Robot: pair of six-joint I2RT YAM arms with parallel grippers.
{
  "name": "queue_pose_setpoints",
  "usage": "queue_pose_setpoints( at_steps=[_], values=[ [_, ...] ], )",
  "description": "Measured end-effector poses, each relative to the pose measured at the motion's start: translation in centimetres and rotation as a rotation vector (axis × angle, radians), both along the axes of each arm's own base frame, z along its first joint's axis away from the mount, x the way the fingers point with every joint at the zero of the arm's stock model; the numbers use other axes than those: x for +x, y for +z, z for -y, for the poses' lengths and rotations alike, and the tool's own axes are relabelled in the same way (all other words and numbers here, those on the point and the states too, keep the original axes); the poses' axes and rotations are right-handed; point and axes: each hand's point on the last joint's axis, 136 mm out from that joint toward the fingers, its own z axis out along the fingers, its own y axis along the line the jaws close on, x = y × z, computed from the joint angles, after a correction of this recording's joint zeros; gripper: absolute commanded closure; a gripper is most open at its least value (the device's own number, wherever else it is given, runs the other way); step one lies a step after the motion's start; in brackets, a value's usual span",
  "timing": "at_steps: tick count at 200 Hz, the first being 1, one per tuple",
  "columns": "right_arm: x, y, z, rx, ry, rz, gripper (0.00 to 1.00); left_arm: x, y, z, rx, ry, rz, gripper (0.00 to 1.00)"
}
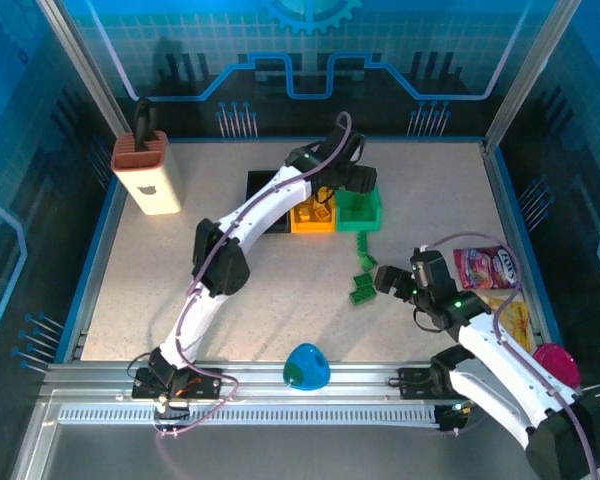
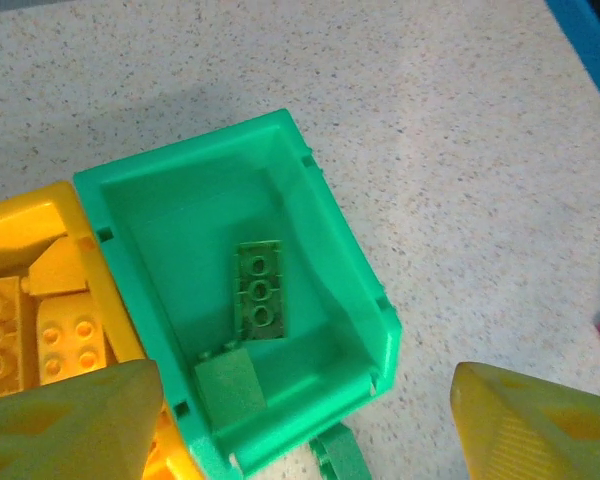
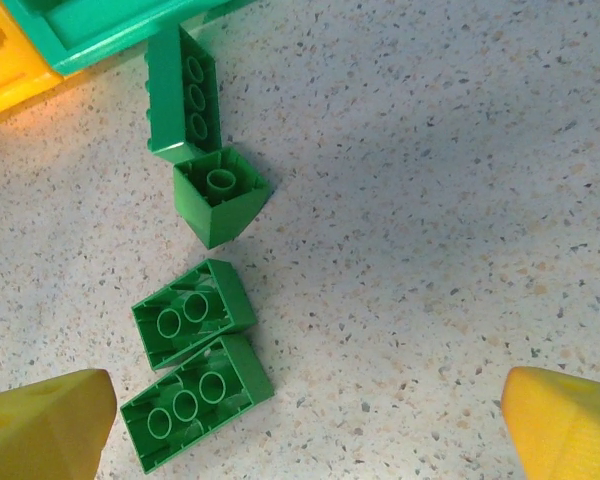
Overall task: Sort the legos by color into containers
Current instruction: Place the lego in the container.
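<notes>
The containers stand in a row: black bin, yellow bin, green bin. My left gripper hovers over the green bin, open, with nothing between its yellow fingers. Two green legos lie inside that bin, and yellow legos fill the yellow bin beside it. Several green legos lie upside down on the table in front of the green bin. My right gripper hangs open just to their right, its left finger beside the nearest lego.
A knife block stands at the back left. Snack packets and a pink bowl lie at the right edge. A blue-green dome sits at the near rail. One green lego lies against the green bin's outer wall.
</notes>
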Motion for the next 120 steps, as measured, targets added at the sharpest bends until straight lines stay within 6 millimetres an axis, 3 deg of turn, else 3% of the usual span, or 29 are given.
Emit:
queue_pose_setpoints(
  at_steps=[39, 61, 84, 103, 120],
  values=[
    [0.8, 0.1, -0.9, -0.029, 0.029, -0.036, 0.02, -5.0, 4.8, -2.3, -0.046, -0.034, 0.073, 0.27],
    [1.8, 0.3, -1.4, -0.050, 0.048, -0.055, 0.04, -7.8, 6.0, -4.2, -0.080, -0.040, 0.114, 0.28],
    [3.2, 0.3, -2.2, -0.077, 0.073, -0.079, 0.13, -10.7, 5.0, -6.7, -0.089, -0.036, 0.127, 0.28],
    [4.6, 0.1, -3.0, -0.101, 0.099, -0.103, 0.24, -12.9, 2.7, -8.9, -0.072, -0.021, 0.113, 0.28],
    [6.0, -0.2, -3.8, -0.126, 0.126, -0.124, 0.27, -14.7, 0.2, -11.0, -0.040, 0.004, 0.085, 0.28]
  ],
)
